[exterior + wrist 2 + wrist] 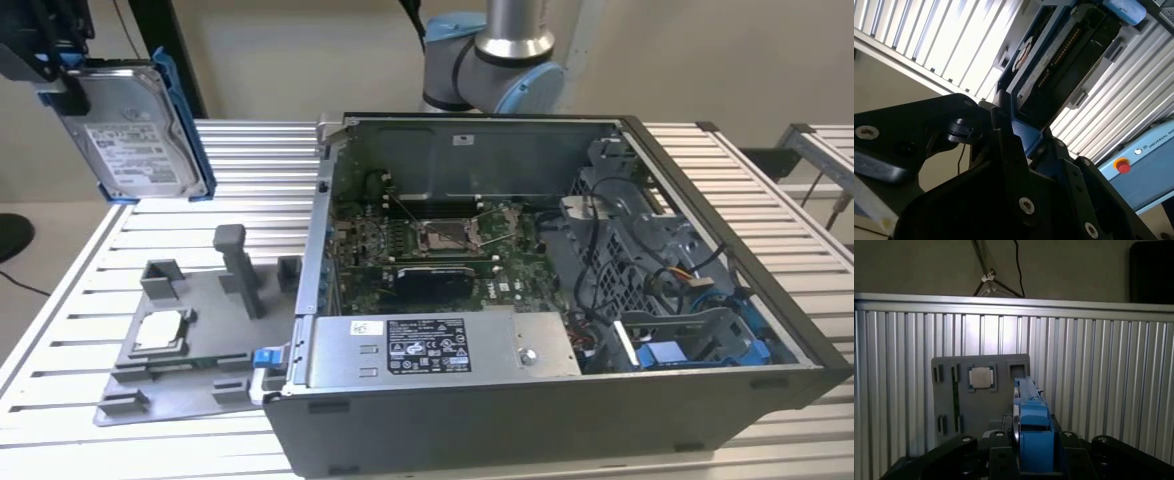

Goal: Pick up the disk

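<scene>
Exterior view: end effector (60,72) holds the disk (134,130) upright above the table (254,150).

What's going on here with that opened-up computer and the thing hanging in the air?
A robot arm's gripper is clamped on the disk, which sits in a blue bracket, and holds it up in the air over the slatted table, at the exterior view's left. The open computer case stands on the table, with a grey tray carrying a small chip beside it.
</scene>
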`<state>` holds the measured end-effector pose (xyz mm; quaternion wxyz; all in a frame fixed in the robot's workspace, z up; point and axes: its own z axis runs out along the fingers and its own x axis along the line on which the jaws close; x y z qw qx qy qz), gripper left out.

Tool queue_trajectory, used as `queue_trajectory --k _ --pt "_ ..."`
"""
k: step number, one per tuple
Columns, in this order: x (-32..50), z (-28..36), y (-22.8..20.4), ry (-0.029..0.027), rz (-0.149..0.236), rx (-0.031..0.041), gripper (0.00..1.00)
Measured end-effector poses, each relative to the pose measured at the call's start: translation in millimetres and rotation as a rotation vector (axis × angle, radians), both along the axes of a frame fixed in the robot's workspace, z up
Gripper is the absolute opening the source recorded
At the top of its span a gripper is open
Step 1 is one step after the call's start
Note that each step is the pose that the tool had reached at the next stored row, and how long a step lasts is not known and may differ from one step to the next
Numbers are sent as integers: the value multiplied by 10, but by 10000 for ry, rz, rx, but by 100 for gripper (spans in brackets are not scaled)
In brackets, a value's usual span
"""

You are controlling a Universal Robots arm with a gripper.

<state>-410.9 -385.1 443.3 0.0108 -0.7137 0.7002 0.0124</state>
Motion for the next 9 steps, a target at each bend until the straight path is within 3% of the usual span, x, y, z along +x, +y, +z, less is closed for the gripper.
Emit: queue_trajectory --k 9 --pt "0 218 0 0 0 0 0"
